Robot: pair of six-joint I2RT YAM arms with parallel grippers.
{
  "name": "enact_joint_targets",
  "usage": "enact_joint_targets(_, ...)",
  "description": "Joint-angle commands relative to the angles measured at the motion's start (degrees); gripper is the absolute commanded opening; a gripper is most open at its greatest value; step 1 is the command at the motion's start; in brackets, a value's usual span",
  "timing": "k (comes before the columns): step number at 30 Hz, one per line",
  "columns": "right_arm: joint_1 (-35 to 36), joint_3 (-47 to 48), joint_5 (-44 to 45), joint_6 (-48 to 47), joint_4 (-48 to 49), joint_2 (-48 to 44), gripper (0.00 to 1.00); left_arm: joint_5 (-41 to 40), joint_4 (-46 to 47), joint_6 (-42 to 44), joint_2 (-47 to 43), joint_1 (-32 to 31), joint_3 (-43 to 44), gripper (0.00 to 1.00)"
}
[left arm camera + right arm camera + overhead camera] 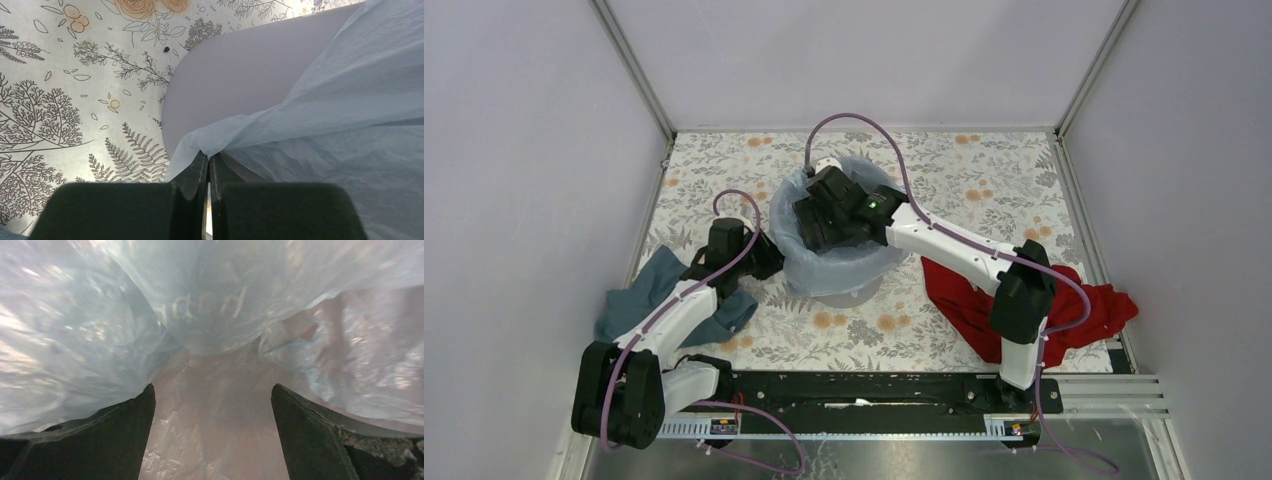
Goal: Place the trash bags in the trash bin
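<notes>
The grey trash bin (848, 295) stands mid-table, and the pale-blue trash bag (824, 268) lines it and drapes over its rim. My left gripper (765, 256) is at the bin's left side, shut on the bag's edge. The left wrist view shows its jaws (208, 156) pinching a fold of the bag (350, 95) beside the bin's grey wall (225, 85). My right gripper (816, 226) reaches down inside the bin. It (212, 390) stands open, with crinkled bag film (100, 340) all around and nothing between its fingers (135, 425).
A dark teal cloth (639, 290) lies under my left arm at the table's left. A red cloth (1089, 305) lies at the right, beneath my right arm. Grey walls close in the floral table (984, 180) on three sides.
</notes>
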Motion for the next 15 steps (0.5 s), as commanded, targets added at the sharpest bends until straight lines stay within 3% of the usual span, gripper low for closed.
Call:
enact_joint_targets(1, -0.19, 5.65, 7.50, -4.27, -3.76, -4.42, 0.93, 0.53, 2.10, 0.91, 1.05, -0.25, 0.59, 0.03)
enact_joint_targets(7, -2.05, 7.52, 9.39, -6.80, 0.35, -3.05, 0.91, 0.50, 1.35, 1.01, 0.27, -0.25, 0.87, 0.03)
enact_joint_targets(15, -3.22, 9.74, 10.21, -12.22, 11.66, 4.37, 0.67, 0.45, 0.99, 0.67, -0.85, -0.25, 0.79, 0.04)
